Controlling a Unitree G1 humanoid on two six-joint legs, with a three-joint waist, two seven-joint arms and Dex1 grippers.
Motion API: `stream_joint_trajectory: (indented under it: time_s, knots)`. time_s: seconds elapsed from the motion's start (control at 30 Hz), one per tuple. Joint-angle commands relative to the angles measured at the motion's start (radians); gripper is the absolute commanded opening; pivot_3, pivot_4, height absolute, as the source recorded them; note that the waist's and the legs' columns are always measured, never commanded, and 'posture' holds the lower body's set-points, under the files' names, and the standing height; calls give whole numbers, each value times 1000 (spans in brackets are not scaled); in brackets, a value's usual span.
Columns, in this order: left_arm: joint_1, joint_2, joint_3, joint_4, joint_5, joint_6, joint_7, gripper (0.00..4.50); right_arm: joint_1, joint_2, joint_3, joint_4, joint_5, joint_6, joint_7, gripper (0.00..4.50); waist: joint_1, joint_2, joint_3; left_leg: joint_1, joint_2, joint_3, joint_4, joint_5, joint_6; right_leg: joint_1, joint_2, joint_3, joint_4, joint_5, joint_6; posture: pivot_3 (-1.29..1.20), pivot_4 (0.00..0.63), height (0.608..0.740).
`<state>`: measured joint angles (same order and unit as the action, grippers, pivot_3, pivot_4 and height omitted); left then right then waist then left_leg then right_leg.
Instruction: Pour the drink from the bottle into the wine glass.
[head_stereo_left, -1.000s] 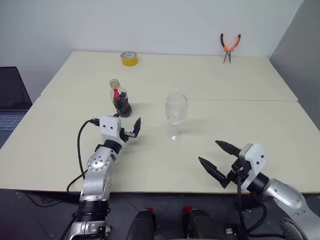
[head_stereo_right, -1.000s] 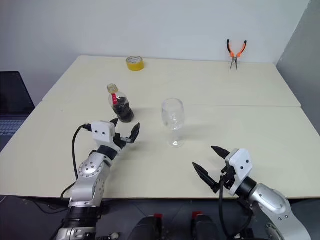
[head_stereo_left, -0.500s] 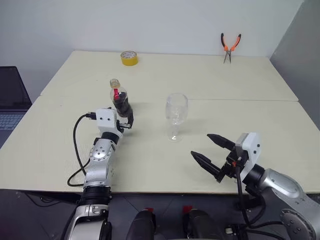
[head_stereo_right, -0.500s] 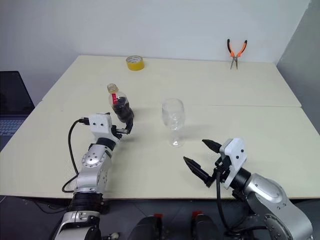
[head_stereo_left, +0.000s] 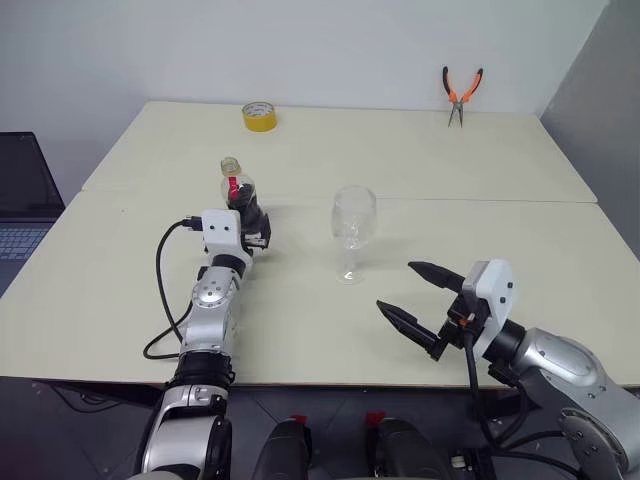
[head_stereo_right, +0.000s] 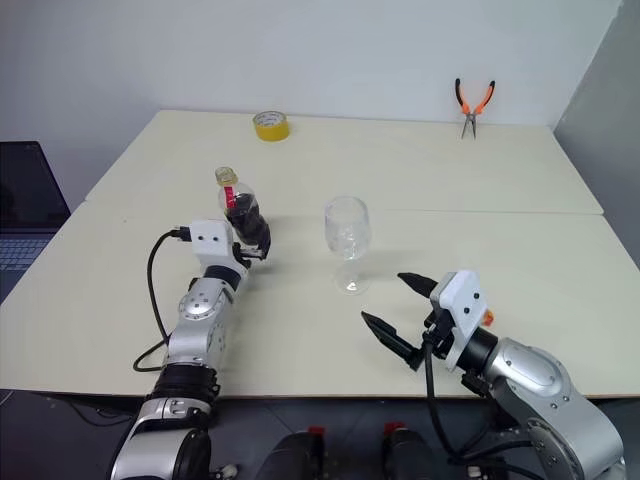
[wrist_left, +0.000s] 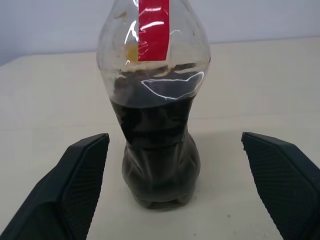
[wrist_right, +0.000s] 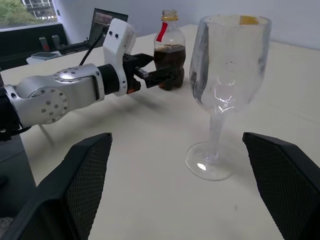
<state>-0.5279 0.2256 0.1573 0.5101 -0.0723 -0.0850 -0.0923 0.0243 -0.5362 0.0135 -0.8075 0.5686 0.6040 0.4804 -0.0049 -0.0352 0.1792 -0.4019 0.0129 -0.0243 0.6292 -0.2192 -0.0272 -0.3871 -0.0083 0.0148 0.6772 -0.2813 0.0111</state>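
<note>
While upright, the bottle (wrist_left: 155, 125) stands between the left pincer's (wrist_left: 175, 165) spread fingers.

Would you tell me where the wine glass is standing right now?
The wine glass stands upright near the table's middle in the head views, to the right of the bottle and beyond the open right gripper.

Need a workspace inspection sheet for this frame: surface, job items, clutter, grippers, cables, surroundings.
Surface: cream table, seam across the middle.
Job's things: bottle upright, dark drink inside; wine glass upright, empty, apart from the bottle.
Clutter: yellow tape roll and orange pliers at the far edge.
Grippers: left gripper open around the bottle, no contact visible; right gripper open, short of the glass.
Cables: black cable on the left arm.
Surroundings: laptop, white wall.
</note>
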Motion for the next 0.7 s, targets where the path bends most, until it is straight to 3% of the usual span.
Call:
stream_joint_trajectory:
  time_s: [0.03,0.6,0.7]
  knots:
    - [-32,2,0,27,11,-44,14,4500,-15,2,7,-4,-10,-26,10,4468,0,0,0,0,0,0,0,0,0,0,0,0,0,0,0,0,150,740]
    - [-187,24,21,263,-2,-115,21,4500,-65,27,39,12,-29,-23,-2,4468,0,-1,1,0,0,0,0,0,0,0,0,-1,0,0,0,0,150,740]
    - [-193,28,27,275,-9,-123,17,3620,-66,31,40,15,-34,-25,-2,4500,0,-1,1,0,0,0,0,0,0,0,0,0,0,0,0,0,150,740]
